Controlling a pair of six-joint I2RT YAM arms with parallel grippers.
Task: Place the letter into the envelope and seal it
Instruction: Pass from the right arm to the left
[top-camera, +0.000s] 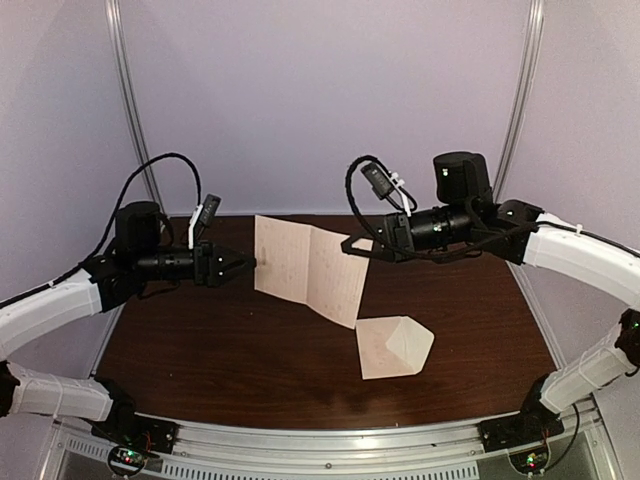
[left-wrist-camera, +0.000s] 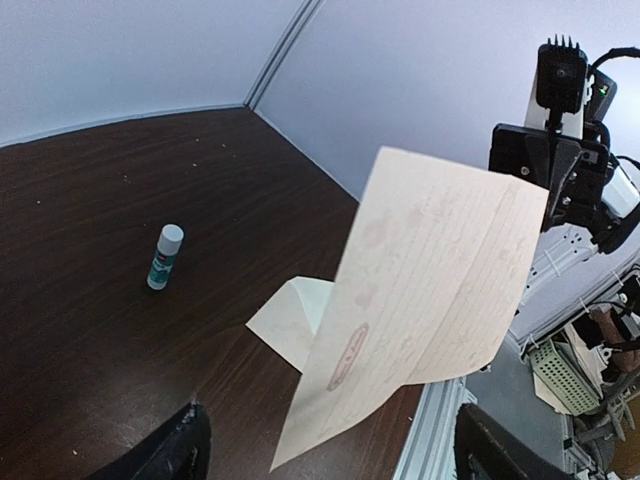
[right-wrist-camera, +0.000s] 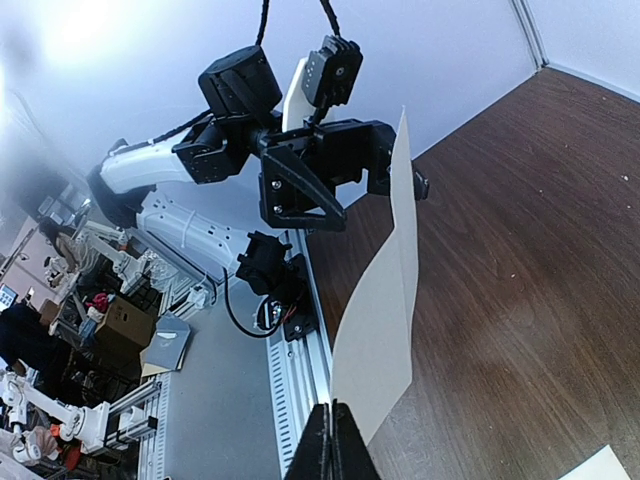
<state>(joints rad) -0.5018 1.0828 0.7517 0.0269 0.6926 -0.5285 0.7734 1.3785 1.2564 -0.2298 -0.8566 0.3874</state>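
The letter (top-camera: 308, 265), a pale creased lined sheet, hangs upright in the air above the table. My right gripper (top-camera: 362, 246) is shut on its right edge; in the right wrist view the closed fingers (right-wrist-camera: 333, 445) pinch the sheet (right-wrist-camera: 385, 320). My left gripper (top-camera: 246, 265) is open at the sheet's left edge. In the left wrist view its fingers (left-wrist-camera: 185, 445) stand wide apart, with the letter (left-wrist-camera: 430, 270) between them. The envelope (top-camera: 394, 348) lies on the table with its pointed flap raised. It also shows in the left wrist view (left-wrist-camera: 290, 320).
A small glue stick (left-wrist-camera: 165, 255) stands upright on the brown table (top-camera: 220, 350), apart from the envelope. The table's metal front rail (top-camera: 330, 435) runs along the near edge. The left arm (right-wrist-camera: 300, 150) faces the right wrist camera.
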